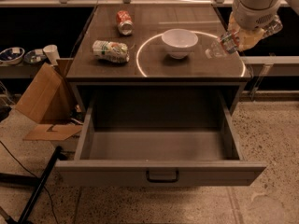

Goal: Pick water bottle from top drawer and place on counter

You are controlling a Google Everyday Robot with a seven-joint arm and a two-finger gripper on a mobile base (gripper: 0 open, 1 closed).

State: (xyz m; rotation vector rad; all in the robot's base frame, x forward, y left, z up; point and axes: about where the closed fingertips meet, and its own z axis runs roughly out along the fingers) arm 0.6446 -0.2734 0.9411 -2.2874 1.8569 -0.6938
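The water bottle (220, 45), clear with a coloured label band, is held tilted, cap end pointing left and down, above the right part of the counter (112, 71). My gripper (243, 37) is shut on the water bottle at the upper right, over the counter's right edge. The top drawer (159, 171) is pulled fully open below, grey inside with nothing in it, with a dark handle (162, 176) on its front panel. The glowing white circle (140, 62) marks the counter.
A white bowl (179, 42) sits inside the circle. A white-and-green snack bag (110, 51) and a red soda can (124, 22) lie on the counter's left. Cardboard (42, 101) leans at the left; bowls and a cup (50, 53) sit on a low shelf.
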